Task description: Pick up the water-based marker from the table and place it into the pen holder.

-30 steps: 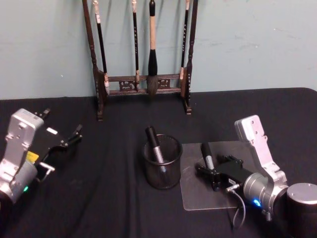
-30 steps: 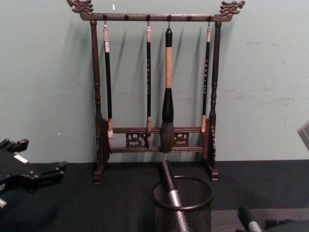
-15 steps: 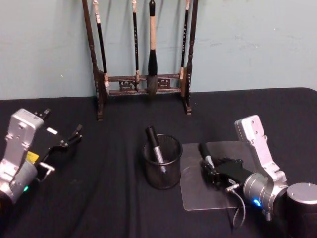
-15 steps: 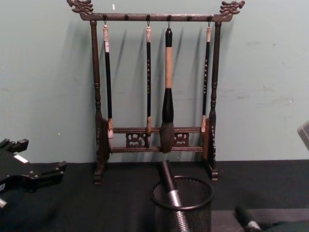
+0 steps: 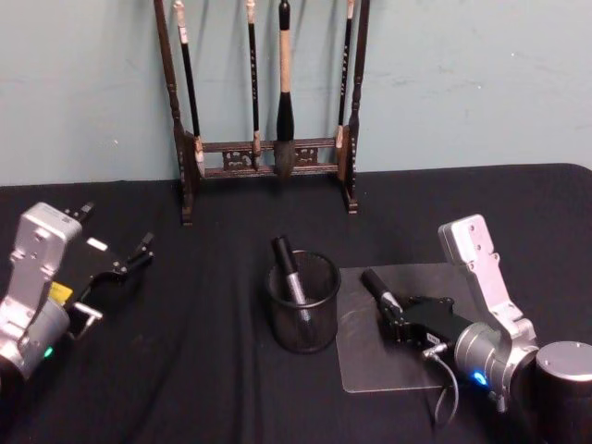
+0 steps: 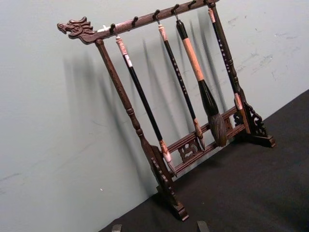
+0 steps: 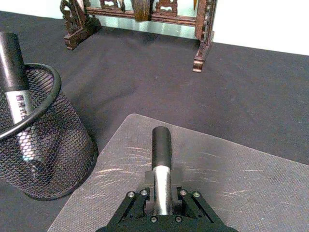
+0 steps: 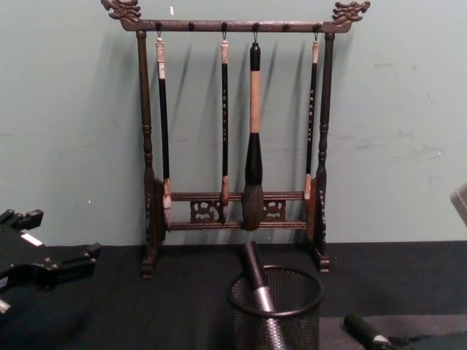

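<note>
Firmly held: the right gripper is clamped on the water-based marker over the clear mat.
The marker's long axis runs forward-left, cap leading, toward the pen holder just beside the mat's left edge. The left gripper sits parked well apart, fingers spread and empty.

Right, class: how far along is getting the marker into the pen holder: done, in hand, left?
Done: one marker stands in the pen holder. In hand: the right gripper is shut on a second marker, low over the clear mat. Left: carry it to the holder and release. The left gripper sits open, far left.
</note>
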You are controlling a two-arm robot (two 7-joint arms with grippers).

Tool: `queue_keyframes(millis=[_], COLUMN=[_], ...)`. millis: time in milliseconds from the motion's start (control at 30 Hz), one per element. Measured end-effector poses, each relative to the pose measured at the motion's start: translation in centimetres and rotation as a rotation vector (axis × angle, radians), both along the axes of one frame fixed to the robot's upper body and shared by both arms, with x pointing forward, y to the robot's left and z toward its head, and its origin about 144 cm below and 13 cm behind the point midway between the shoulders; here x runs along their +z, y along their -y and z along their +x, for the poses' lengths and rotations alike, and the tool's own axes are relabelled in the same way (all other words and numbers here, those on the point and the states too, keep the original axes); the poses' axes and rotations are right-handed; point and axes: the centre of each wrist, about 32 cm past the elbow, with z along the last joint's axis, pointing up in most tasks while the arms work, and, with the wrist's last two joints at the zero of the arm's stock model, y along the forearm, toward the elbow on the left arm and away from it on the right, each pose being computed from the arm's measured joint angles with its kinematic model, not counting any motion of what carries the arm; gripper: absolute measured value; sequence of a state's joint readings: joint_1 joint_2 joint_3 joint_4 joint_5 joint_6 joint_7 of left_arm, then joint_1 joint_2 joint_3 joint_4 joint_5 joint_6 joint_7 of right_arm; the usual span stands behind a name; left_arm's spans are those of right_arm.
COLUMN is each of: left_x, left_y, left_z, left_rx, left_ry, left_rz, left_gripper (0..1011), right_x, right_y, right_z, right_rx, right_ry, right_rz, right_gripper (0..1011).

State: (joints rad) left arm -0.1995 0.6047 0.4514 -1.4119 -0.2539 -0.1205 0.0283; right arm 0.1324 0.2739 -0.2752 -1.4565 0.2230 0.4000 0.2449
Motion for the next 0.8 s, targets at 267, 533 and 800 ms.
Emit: queue_keyframes(millis=[267, 533, 800], left_x=[0.0, 0.0, 0.0], left_y=[0.0, 0.0, 0.0], left_z=[0.0, 0.0, 0.0], left_rx=[0.0, 0.0, 0.0], left_ry=[0.0, 0.0, 0.0], left_rz=[0.0, 0.0, 0.0], left_gripper=[1009, 1009, 1009], right_x=[-0.1, 0.3, 1.5], right_y=[0.2, 0.2, 0.1], right_z=[-0.3, -0.9, -1.6], right_rx=[0.012, 0.017, 0.018], right_ry=[0.026, 0.079, 0.152], right_rz=[0.018, 0.019, 0.012], right_gripper=[197, 197, 197])
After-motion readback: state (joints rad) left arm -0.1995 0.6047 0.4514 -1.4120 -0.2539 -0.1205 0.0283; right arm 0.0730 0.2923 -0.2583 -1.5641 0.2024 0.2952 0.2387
